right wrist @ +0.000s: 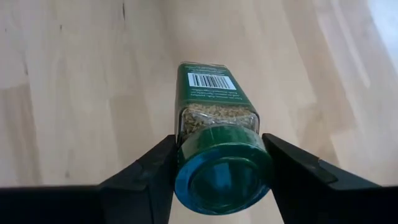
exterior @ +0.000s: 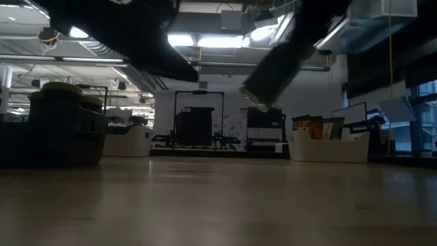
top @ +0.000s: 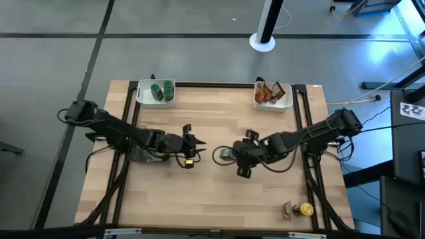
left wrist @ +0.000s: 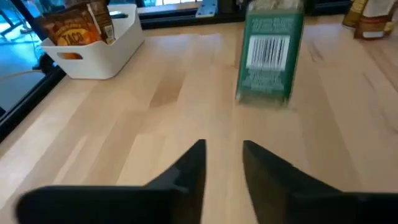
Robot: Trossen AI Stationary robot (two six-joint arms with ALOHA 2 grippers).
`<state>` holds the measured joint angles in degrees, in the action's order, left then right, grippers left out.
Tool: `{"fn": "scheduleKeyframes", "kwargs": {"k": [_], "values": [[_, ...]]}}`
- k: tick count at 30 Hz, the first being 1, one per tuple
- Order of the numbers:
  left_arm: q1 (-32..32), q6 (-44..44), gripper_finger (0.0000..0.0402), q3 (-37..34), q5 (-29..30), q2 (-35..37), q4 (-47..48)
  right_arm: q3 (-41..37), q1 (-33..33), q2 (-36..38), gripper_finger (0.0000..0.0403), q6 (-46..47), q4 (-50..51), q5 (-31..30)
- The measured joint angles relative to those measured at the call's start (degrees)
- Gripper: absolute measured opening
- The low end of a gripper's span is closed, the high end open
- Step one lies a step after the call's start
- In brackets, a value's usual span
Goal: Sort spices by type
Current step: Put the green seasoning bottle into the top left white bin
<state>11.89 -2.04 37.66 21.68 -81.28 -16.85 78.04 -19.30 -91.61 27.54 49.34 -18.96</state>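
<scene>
Mid-transfer of 1 green-lidded jar (right wrist: 217,146)

Gripped by the right claw (top: 234,157) above mid-table (top: 219,199); left claw (top: 189,147) facing it, parted and empty. Probably a handover next, then the white tray (top: 143,96) of green jars

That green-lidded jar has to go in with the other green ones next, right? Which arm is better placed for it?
The right, probably. Its claw is shut on the green-lidded jar. The left claw holds nothing, though it sits nearer the tray of green-lidded jars.

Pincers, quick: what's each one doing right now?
Left pincer: open, holding nothing.
Right pincer: closed on a green-lidded spice jar.
</scene>
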Motion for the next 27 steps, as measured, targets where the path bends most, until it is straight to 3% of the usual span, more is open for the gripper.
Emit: {"fn": "scheduleKeyframes", "kwargs": {"k": [7, 19, 27], "values": [[-1.6, 0.9, 0.0006, 0.0, -0.5, -5.0, -6.4, 0.0, 1.8, -3.6, 0.0208, -6.2, -5.7, 0.9], [-3.9, 1.4, 0.0004, 0.0, -12.6, -9.8, -9.6, 0.0, 1.7, -8.4, 0.0208, -11.1, -13.0, -1.0], [-5.7, 1.0, 0.0004, 0.0, -14.8, -12.7, -9.9, 0.0, 3.7, -8.5, 0.0208, -12.0, -15.8, -2.4]]}}
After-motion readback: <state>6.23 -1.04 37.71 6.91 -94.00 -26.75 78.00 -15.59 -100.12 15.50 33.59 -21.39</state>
